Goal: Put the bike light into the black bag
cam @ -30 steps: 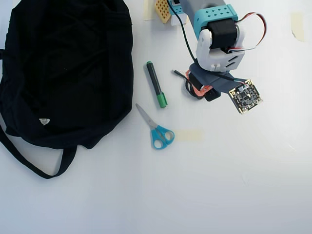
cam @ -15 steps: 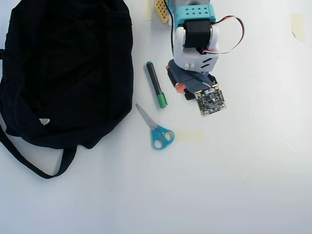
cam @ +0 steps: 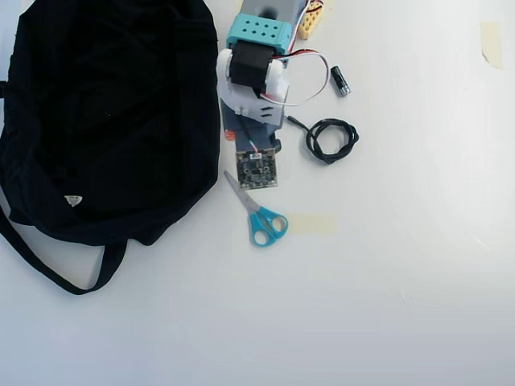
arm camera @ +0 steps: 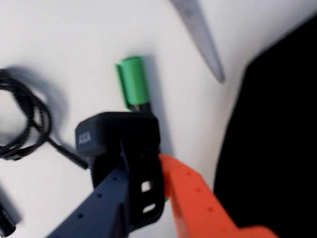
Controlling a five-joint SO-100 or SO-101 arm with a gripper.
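In the wrist view my gripper [arm camera: 143,166] is shut on the bike light [arm camera: 115,138], a small black blocky body with a holed strap. It sits between the dark blue finger [arm camera: 101,208] and the orange finger [arm camera: 190,196] and is held above the table. The black bag [arm camera: 277,139] fills the right side of that view, close beside the gripper. From overhead, the bag [cam: 105,121] lies large and floppy at the left. My arm [cam: 253,88] stands just beside its right edge and hides the gripper and the light.
A green-capped marker [arm camera: 132,88] lies under the gripper. Blue-handled scissors [cam: 259,214] lie just below the arm's camera board [cam: 257,170]. A coiled black cable [cam: 330,138] and a short black cylinder [cam: 340,80] sit right of the arm.
The arm has swung left from over the cable to the bag's right edge, carrying the light. Cable and cylinder are now uncovered; the marker is now under the arm.
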